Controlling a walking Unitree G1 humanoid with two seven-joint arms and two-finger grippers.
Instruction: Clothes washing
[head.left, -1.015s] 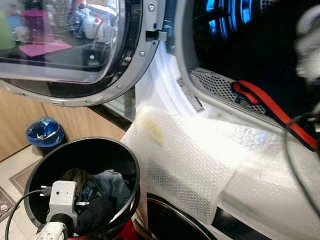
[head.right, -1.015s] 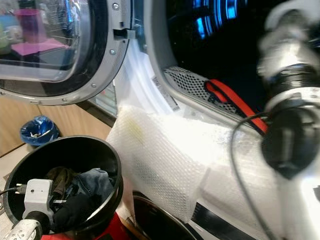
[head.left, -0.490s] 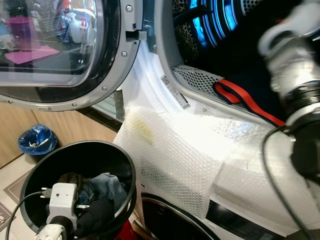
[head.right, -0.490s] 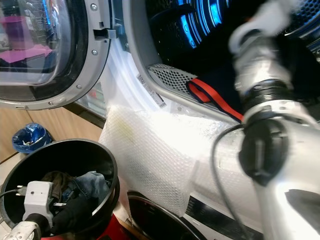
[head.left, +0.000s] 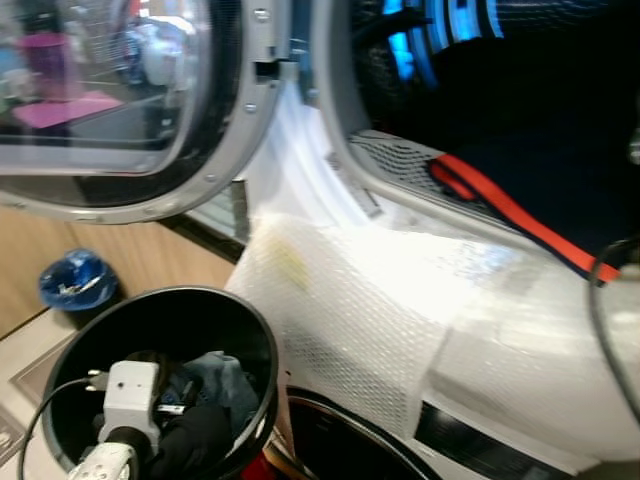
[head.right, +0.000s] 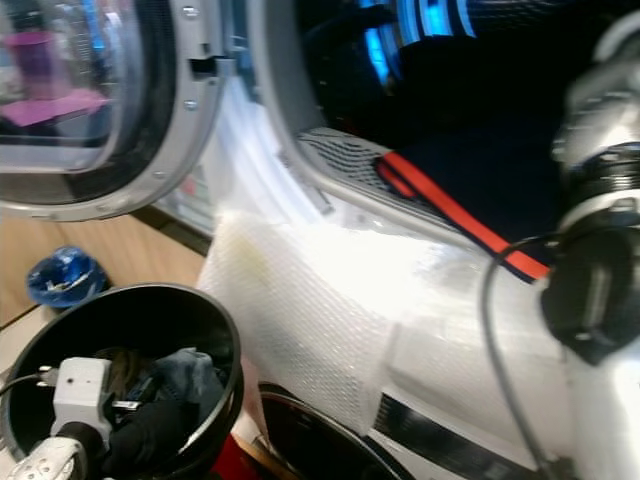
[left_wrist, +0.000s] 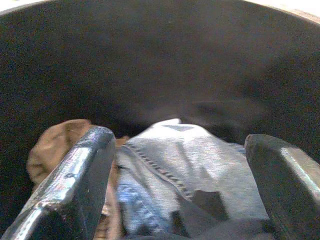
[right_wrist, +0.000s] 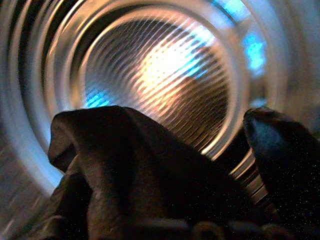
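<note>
The right gripper (right_wrist: 200, 165) reaches into the washer drum (right_wrist: 165, 75), spread open at a dark garment (right_wrist: 130, 170). The left gripper (left_wrist: 180, 165) hangs spread wide over jeans (left_wrist: 200, 160) in the black bin (head.left: 255, 330). Loading looks partly done; crumpled clothes remain in the bin.

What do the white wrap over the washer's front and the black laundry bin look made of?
White wrap: likely plastic bubble wrap, translucent with a regular dotted texture. Black laundry bin: probably moulded plastic, smooth and slightly glossy at the rim.
</note>
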